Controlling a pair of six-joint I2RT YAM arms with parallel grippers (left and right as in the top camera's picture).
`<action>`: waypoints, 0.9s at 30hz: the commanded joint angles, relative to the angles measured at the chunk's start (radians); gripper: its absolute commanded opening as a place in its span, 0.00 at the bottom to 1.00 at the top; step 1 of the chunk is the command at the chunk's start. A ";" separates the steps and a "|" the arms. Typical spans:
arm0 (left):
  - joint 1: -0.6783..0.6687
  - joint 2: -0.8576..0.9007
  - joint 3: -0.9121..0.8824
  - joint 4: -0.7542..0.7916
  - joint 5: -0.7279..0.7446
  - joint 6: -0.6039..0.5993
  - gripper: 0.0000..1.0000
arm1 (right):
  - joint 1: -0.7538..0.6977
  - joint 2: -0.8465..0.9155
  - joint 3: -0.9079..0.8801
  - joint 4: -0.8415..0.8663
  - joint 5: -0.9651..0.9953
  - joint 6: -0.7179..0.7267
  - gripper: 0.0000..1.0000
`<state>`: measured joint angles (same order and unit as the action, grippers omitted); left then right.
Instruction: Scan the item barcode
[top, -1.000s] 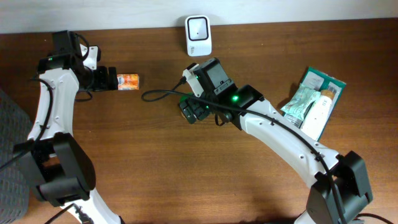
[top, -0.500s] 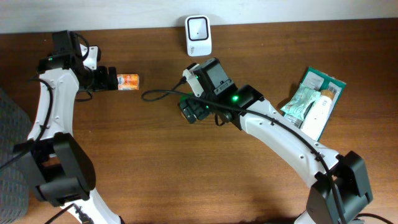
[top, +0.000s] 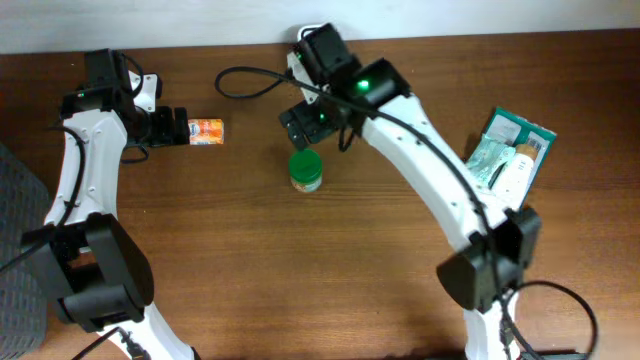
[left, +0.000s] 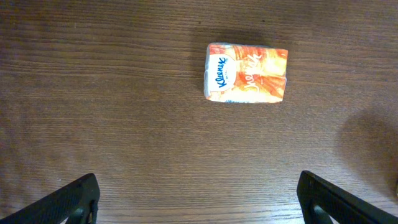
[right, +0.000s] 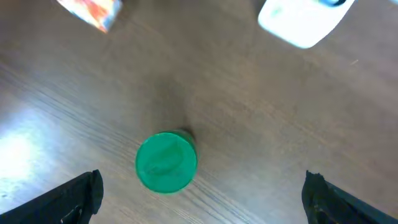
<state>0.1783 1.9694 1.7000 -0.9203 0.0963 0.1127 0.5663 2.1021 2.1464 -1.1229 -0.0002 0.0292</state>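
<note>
A jar with a green lid (top: 306, 170) stands upright on the wooden table; in the right wrist view its lid (right: 166, 162) lies between and ahead of the fingers. My right gripper (top: 318, 124) (right: 202, 202) hangs open above and behind the jar, apart from it. The white scanner (right: 305, 18) shows at the top of the right wrist view; overhead my right arm covers it. An orange Kleenex tissue pack (top: 206, 131) (left: 246, 73) lies flat at the left. My left gripper (top: 166, 128) (left: 199, 205) is open just left of the pack and holds nothing.
A green tray (top: 545, 135) with several packets and a white bottle sits at the right edge. A black cable (top: 245, 80) loops over the table behind the jar. The wall runs along the back edge.
My right arm has swung back and away from the jar toward the scanner, uncovering the green-lidded jar, which stays standing. The left arm and tissue pack have not moved.
</note>
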 joint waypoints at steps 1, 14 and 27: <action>0.006 0.000 0.013 0.002 0.000 0.016 0.99 | 0.016 0.067 0.017 0.001 0.008 0.085 0.98; 0.006 0.000 0.013 0.002 0.000 0.016 0.99 | 0.046 0.225 0.005 0.013 -0.004 0.459 0.91; 0.006 0.000 0.013 0.002 0.000 0.016 0.99 | 0.055 0.274 0.003 -0.068 -0.022 0.472 0.65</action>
<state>0.1783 1.9694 1.7000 -0.9199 0.0967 0.1127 0.6163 2.3623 2.1468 -1.1797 -0.0299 0.4976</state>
